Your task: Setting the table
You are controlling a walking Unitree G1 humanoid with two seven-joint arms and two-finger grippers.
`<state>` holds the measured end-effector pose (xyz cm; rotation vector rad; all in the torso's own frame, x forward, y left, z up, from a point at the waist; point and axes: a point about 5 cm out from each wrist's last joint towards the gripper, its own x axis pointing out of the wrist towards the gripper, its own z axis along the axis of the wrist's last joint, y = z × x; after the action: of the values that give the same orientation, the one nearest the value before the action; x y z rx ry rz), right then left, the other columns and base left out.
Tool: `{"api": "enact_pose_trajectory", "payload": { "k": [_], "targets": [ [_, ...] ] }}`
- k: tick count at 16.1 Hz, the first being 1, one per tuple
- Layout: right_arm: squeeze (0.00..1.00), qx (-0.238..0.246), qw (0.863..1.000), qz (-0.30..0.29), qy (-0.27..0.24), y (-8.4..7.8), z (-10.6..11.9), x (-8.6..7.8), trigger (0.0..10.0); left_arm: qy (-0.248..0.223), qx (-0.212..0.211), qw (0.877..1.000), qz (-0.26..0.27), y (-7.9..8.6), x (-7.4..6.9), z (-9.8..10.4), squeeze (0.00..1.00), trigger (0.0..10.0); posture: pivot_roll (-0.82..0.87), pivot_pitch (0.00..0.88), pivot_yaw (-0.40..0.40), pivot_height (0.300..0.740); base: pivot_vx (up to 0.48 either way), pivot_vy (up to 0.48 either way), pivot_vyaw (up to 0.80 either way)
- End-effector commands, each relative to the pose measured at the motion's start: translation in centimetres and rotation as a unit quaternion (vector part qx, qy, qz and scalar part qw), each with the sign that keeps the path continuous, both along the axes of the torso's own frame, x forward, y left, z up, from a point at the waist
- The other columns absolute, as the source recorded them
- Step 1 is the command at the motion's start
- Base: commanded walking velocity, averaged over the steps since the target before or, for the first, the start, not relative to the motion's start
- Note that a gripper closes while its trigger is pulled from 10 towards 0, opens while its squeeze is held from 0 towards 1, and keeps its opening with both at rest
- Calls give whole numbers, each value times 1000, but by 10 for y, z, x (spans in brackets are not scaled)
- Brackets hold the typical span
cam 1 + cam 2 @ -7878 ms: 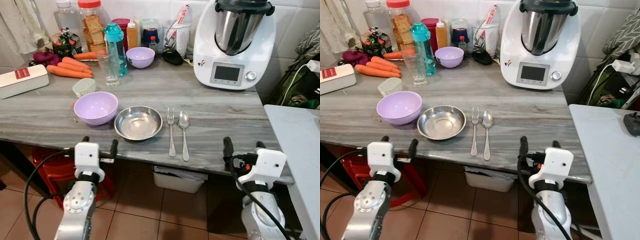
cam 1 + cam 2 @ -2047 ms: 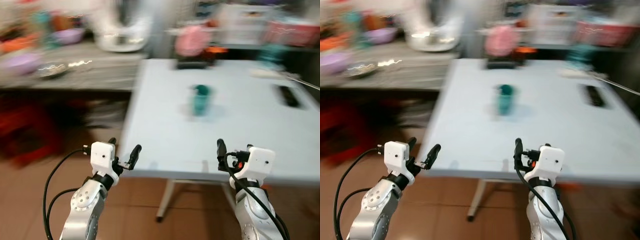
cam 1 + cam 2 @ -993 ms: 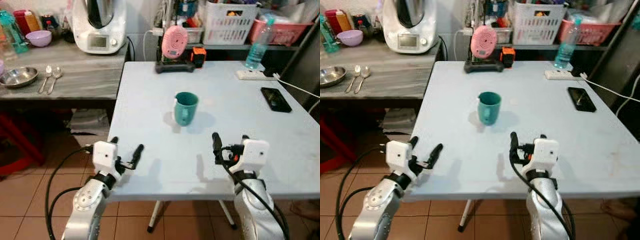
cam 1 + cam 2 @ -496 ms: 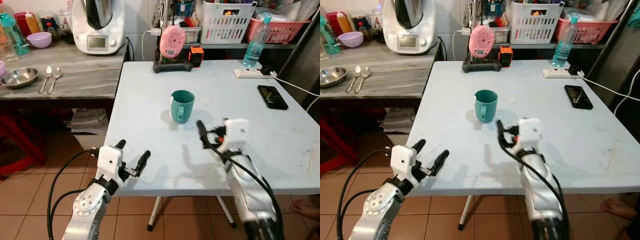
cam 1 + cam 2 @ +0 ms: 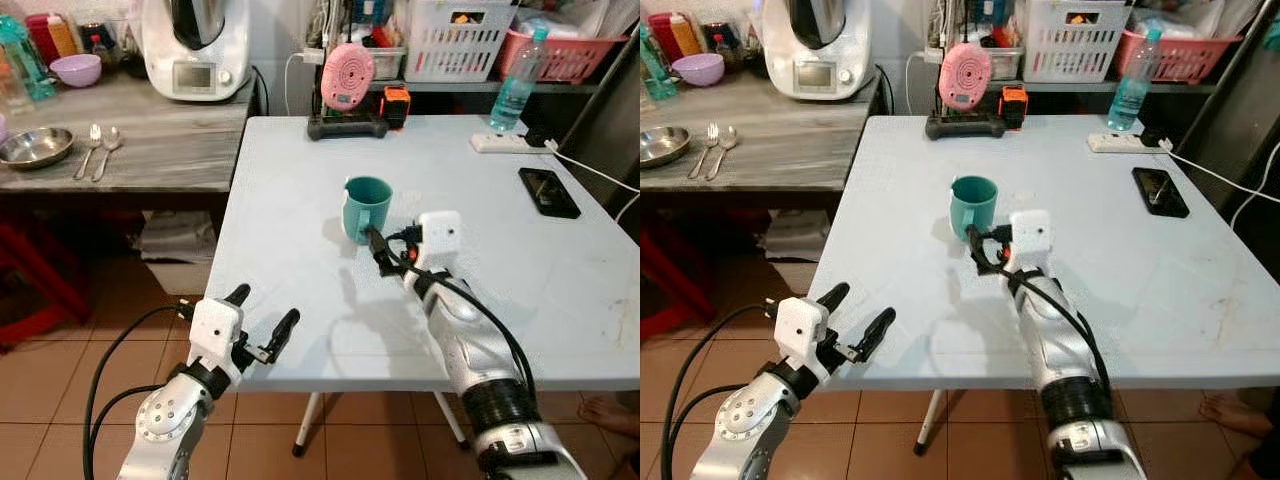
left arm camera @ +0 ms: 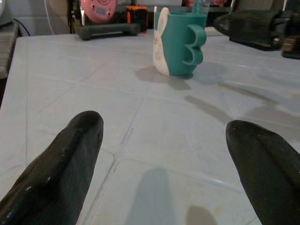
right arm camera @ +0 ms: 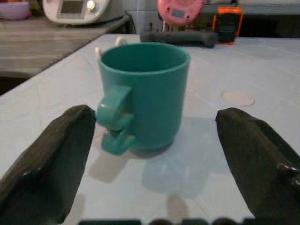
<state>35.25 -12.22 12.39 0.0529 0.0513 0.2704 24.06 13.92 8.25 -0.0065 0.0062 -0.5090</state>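
Note:
A teal mug point(image 5: 367, 205) stands upright on the pale blue table point(image 5: 290, 190), handle towards me. My right gripper point(image 5: 388, 249) is stretched out over the table just short of the mug and open. In the right wrist view the mug point(image 7: 145, 93) sits a little ahead, centred between the two spread fingers point(image 7: 51, 159). My left gripper point(image 5: 261, 314) hangs open at the table's front left edge, with nothing in it; its wrist view shows the mug point(image 6: 178, 44) farther off. On the grey counter at left lie a steel bowl point(image 5: 35, 147), a fork point(image 5: 83, 152) and a spoon point(image 5: 105, 148).
A black phone point(image 5: 550, 192) and a power strip point(image 5: 500, 143) with a cable lie at the table's far right. A pink device point(image 5: 347, 78), a water bottle point(image 5: 515, 85) and baskets line the back. On the counter stand a white food processor point(image 5: 195, 45) and a purple bowl point(image 5: 77, 68).
The camera has swung from the counter to the pale table. In the last second my right arm reached forward up to the mug; the left gripper stayed at the front edge.

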Motion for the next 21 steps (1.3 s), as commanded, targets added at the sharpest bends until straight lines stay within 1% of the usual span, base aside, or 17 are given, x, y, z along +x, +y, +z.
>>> {"api": "enact_pose_trajectory", "payload": {
  "k": [1,2,3,4,7,8,9,10,14,17,21],
  "targets": [
    [0,7,1000,5,-4,2,4,5,10000,-5,6,1000,-8,0,-2,3,0,10000,55,44,-20,740,0,0,0],
    [0,3,1000,28,2,14,5,10,10000,-3,7,1000,-10,0,-5,4,0,10000,62,59,-24,740,0,0,0],
    [0,-1,999,36,5,18,5,12,10000,-2,8,1000,-10,0,-7,4,0,10000,62,59,-24,740,0,0,0],
    [0,-4,999,34,6,18,5,14,10000,-2,7,1000,-11,0,-9,4,0,10000,68,68,-27,740,0,0,0],
    [0,-1,1000,30,8,12,7,20,10000,0,6,1000,-12,-2,-11,5,0,10000,69,73,-25,740,0,0,0],
    [0,-2,999,32,11,11,7,22,3725,0,6,1000,-16,-3,-12,5,0,10000,66,78,-25,740,0,0,0],
    [0,-8,999,34,13,11,7,23,0,0,5,1000,-21,-4,-12,6,0,10000,64,80,-24,740,0,0,0],
    [0,-16,999,26,13,9,6,25,0,0,4,1000,-23,-6,-12,7,0,10000,65,82,-24,740,0,0,0],
    [0,-16,1000,8,10,0,7,28,0,0,3,1000,-24,-7,-12,8,0,10000,60,84,-20,740,0,0,0],
    [0,-22,1000,0,2,-3,8,29,0,1,2,1000,-24,-9,-11,8,0,10000,57,83,-21,740,0,0,0],
    [0,-30,1000,-1,-2,-4,9,30,0,1,2,1000,-19,-8,-10,7,0,10000,60,81,-27,740,0,0,0]
  ]
}}
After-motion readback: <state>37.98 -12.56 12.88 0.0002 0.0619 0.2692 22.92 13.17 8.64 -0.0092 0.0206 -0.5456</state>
